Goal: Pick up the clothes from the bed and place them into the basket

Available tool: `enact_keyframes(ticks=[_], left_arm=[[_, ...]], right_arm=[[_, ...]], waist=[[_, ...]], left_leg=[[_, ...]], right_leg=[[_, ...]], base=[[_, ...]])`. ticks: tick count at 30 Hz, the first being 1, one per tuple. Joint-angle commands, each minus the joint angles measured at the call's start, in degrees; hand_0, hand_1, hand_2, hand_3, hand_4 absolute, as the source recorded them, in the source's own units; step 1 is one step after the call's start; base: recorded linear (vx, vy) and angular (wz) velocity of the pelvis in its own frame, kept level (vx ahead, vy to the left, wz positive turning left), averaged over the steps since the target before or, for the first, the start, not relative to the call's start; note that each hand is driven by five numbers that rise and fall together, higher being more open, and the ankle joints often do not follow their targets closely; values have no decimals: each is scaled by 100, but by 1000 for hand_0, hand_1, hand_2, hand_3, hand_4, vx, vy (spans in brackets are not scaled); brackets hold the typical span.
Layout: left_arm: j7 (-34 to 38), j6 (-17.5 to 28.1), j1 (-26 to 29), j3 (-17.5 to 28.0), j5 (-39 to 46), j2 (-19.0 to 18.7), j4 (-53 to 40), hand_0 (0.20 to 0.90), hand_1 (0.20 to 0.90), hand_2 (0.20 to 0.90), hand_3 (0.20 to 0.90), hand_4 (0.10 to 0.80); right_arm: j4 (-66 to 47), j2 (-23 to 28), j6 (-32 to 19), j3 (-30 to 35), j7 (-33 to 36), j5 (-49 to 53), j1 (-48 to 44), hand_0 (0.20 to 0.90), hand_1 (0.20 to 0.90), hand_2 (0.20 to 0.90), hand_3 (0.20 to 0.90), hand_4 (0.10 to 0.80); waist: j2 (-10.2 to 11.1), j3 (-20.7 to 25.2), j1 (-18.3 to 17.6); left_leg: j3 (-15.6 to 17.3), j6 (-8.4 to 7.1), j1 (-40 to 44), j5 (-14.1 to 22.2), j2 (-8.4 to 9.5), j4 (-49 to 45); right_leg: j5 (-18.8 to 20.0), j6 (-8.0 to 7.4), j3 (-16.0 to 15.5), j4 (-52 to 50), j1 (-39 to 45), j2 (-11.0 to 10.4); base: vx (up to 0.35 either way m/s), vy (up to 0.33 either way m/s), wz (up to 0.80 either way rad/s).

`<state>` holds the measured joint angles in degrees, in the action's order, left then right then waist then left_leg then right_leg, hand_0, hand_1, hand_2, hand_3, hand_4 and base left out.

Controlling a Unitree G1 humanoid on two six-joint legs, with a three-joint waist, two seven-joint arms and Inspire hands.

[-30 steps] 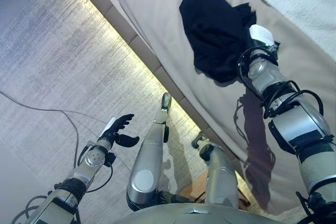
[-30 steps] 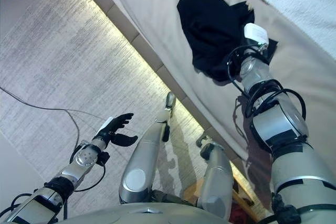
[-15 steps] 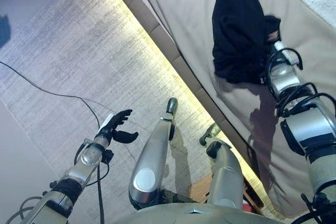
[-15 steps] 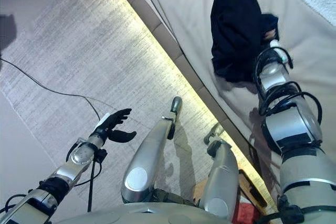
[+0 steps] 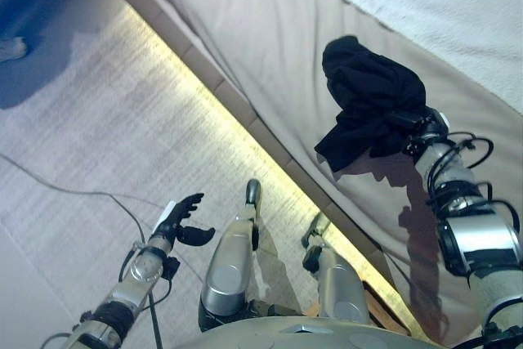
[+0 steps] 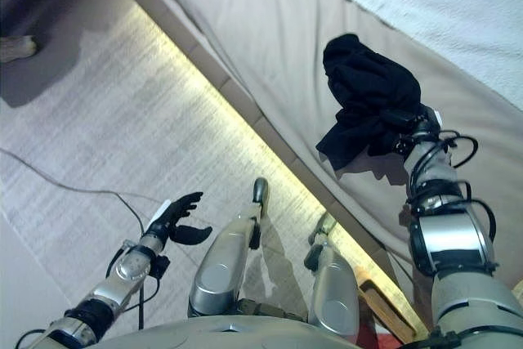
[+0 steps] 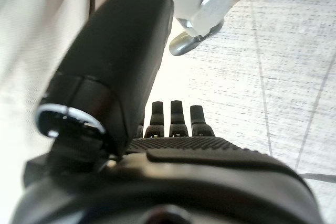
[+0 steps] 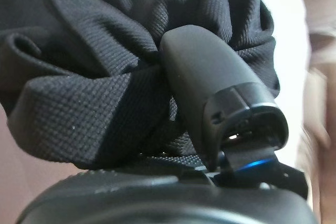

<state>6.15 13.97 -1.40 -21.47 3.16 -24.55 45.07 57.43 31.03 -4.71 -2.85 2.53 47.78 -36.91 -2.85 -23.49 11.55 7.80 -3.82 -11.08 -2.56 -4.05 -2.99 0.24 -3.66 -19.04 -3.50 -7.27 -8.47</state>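
My right hand (image 6: 411,127) clutches the bunched black garment (image 5: 368,102) above the bed (image 5: 270,30) (thumb pressed into the cloth), while my left hand (image 5: 181,217) hangs slack-fingered over the floor (image 5: 98,145).

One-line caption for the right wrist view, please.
Right hand shut on bunched black garment, thumb pressed into the knit folds.

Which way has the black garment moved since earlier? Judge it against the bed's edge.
Cannot tell: the camera shifted. The black garment, in the right robot hand, hangs over the bed just inside its edge.
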Motion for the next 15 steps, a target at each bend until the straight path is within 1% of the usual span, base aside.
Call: enact_keyframes(ticks=[1, 2, 3, 5, 6, 7, 9, 10, 12, 13, 15], left_arm=[[205, 338, -232, 35, -296, 156, 237, 900, 900, 900, 900, 800], [225, 328, -255, 43, -312, 205, 268, 900, 900, 900, 900, 800], [262, 367, -303, 55, -332, 283, 353, 900, 900, 900, 900, 800], [294, 374, -413, 122, -415, 433, 456, 900, 900, 900, 900, 800], [313, 332, -489, 154, -492, 515, 455, 900, 900, 900, 900, 800], [325, 314, -530, 153, -528, 538, 464, 900, 900, 900, 900, 800], [354, 311, -604, 164, -571, 580, 496, 900, 900, 900, 900, 800], [329, 327, -618, 206, -569, 592, 544, 900, 900, 900, 900, 800], [310, 336, -624, 241, -584, 604, 583, 900, 900, 900, 900, 800], [269, 345, -651, 311, -682, 632, 610, 900, 900, 900, 900, 800], [242, 352, -698, 388, -791, 680, 675, 900, 900, 900, 900, 800]], right_arm=[[-1417, -119, -1007, 256, -424, 968, 293, 300, 300, 300, 200, 100], [-1675, -225, -1033, 307, -433, 999, 449, 300, 300, 300, 200, 100], [-2105, -404, -1198, 388, -431, 936, 713, 300, 300, 300, 200, 100], [-2917, -674, -1349, 518, -491, 960, 1225, 300, 300, 300, 200, 100], [-3430, -819, -1463, 601, -496, 867, 1523, 300, 300, 300, 200, 100], [-3670, -869, -1467, 639, -472, 790, 1680, 300, 300, 300, 200, 100], [-4159, -883, -1614, 709, -388, 478, 1943, 300, 300, 300, 200, 100], [-4399, -870, -1690, 769, -246, 163, 2053, 300, 300, 300, 200, 100], [-4560, -865, -1787, 781, -104, -88, 2145, 300, 300, 300, 200, 100], [-4917, -809, -1921, 828, 111, -562, 2270, 300, 300, 300, 200, 100], [-5345, -801, -2053, 917, 221, -952, 2502, 300, 300, 300, 200, 100]], waist=[[142, 662, -222], [153, 703, -270], [175, 796, -360], [235, 1004, -532], [270, 1160, -635], [284, 1232, -673], [309, 1408, -780], [315, 1480, -819], [326, 1524, -848], [344, 1588, -909], [366, 1692, -1018]], left_leg=[[225, -187, 370, -163, -350, 210], [243, -186, 442, -165, -346, 253], [272, -173, 530, -184, -336, 316], [344, -162, 773, -155, -319, 460], [408, -147, 882, -173, -310, 555], [439, -147, 954, -178, -311, 611], [508, -138, 1109, -165, -318, 702], [521, -141, 1163, -154, -328, 718], [540, -141, 1206, -144, -337, 732], [566, -145, 1295, -130, -360, 752], [615, -156, 1385, -118, -408, 749]], right_leg=[[-279, 4, 20, -384, 247, 179], [-263, -1, 50, -338, 304, 188], [-189, -12, 104, -215, 378, 197], [-127, -43, 227, -6, 559, 216], [-31, -65, 286, 162, 632, 224], [1, -78, 305, 235, 688, 231], [38, -93, 390, 345, 803, 264], [29, -92, 403, 365, 858, 277], [26, -92, 413, 389, 898, 286], [15, -94, 444, 417, 973, 300], [-4, -76, 500, 452, 1051, 329]], base=[[66, 76, -17], [30, 49, -19], [41, 42, -20], [77, 31, -13], [79, 15, -6], [47, -10, -8], [21, -26, -11], [-6, -15, -11], [-18, -18, -9], [-33, -28, -14], [-35, -33, -10]])
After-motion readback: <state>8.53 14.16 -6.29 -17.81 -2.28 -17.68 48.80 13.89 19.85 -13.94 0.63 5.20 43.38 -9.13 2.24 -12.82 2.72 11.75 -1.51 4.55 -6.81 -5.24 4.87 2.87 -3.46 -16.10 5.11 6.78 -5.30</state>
